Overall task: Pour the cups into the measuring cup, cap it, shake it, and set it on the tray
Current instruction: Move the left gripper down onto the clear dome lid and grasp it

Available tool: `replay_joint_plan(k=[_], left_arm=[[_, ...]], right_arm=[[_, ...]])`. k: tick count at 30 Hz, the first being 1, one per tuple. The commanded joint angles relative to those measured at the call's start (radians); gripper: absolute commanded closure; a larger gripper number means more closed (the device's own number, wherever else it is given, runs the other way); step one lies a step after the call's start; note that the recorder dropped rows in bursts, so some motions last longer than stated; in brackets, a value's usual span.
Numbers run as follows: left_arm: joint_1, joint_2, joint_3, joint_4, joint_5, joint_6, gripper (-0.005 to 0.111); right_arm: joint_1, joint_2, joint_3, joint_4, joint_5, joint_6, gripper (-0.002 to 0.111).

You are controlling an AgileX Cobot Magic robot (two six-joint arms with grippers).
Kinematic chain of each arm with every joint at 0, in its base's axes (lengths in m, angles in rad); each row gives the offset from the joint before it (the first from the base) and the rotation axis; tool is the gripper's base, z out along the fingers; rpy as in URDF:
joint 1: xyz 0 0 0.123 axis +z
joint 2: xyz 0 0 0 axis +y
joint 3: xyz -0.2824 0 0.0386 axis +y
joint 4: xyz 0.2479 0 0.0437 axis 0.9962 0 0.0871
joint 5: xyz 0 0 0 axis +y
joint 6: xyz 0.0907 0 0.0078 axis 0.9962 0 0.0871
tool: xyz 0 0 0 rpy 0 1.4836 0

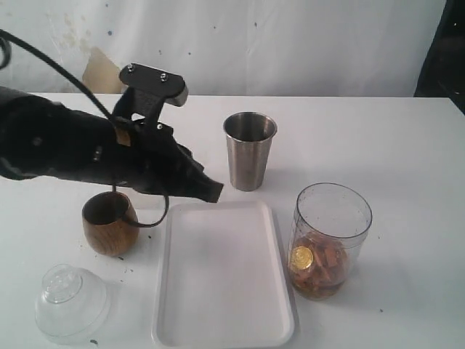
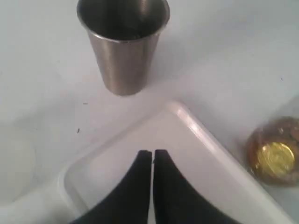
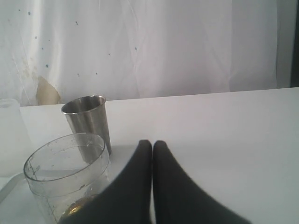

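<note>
The brown wooden cup (image 1: 109, 222) stands at the left, just below my left arm. Farther back, the steel tumbler (image 1: 249, 150) (image 2: 122, 44) (image 3: 87, 120) is upright in the middle. To the right stands the clear measuring cup (image 1: 330, 240) (image 2: 275, 156) (image 3: 65, 170), uncapped, holding brown pieces and a gold coin. Between the wooden cup and the measuring cup lies the white tray (image 1: 218, 291) (image 2: 210, 158). My left gripper (image 1: 215, 191) (image 2: 153, 152) is shut and empty above the tray's far left corner. Shut and empty too, my right gripper (image 3: 152, 142) is beside the measuring cup; it is out of the exterior view.
A clear domed lid (image 1: 70, 302) lies at the front left of the white table. A frosted translucent container (image 3: 9, 135) shows at the edge of the right wrist view. A white curtain hangs behind the table.
</note>
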Motion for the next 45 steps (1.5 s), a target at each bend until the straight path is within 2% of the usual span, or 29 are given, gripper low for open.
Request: replay_joint_plan(k=[1,2,3,4,7,10,12,15,20,22,27,34,45], left_arm=[[-0.004,-0.147,0.01,0.003,0.326,0.09,0.107],[-0.004,-0.186,0.001,0.006,0.466,0.092,0.107],[-0.004,-0.2,-0.004,0.014,0.523,0.092,0.107],[-0.004,-0.22,-0.011,0.03,0.663,0.09,0.107],[-0.002,-0.223,-0.018,0.111,0.902,0.029,0.107],[-0.002,-0.223,-0.018,0.321,0.981,-0.151,0.107],[0.0,-0.223,-0.018,0.405,0.966,-0.199,0.105],[0.032,-0.223,-0.013,0.382,0.904,-0.206,0.088],[0.088,-0.223,0.044,0.359,0.823,-0.211,0.046],[0.111,-0.223,0.076,0.327,0.788,-0.211,0.038],[0.158,-0.223,0.152,0.317,0.672,-0.239,0.038],[0.167,-0.204,0.164,0.273,0.608,-0.248,0.04],[0.167,-0.086,0.165,0.272,0.613,-0.259,0.04]], right_arm=[[0.007,-0.006,0.006,-0.001,-0.008,0.001,0.108],[0.007,-0.006,0.006,-0.001,-0.008,0.001,0.108],[0.007,-0.006,0.006,-0.001,-0.008,0.001,0.108],[0.007,-0.006,0.006,-0.001,-0.008,0.001,0.108],[0.007,-0.006,0.006,-0.001,-0.008,0.001,0.108],[0.007,-0.006,0.006,-0.001,-0.008,0.001,0.108],[0.007,-0.006,0.006,-0.001,-0.008,0.001,0.108],[0.007,-0.006,0.006,-0.001,-0.008,0.001,0.108],[0.007,-0.006,0.006,-0.001,-0.008,0.001,0.108],[0.007,-0.006,0.006,-0.001,-0.008,0.001,0.108],[0.007,-0.006,0.006,-0.001,-0.008,0.001,0.108],[0.007,-0.006,0.006,-0.001,-0.008,0.001,0.108],[0.007,-0.006,0.006,-0.001,-0.008,0.001,0.108]])
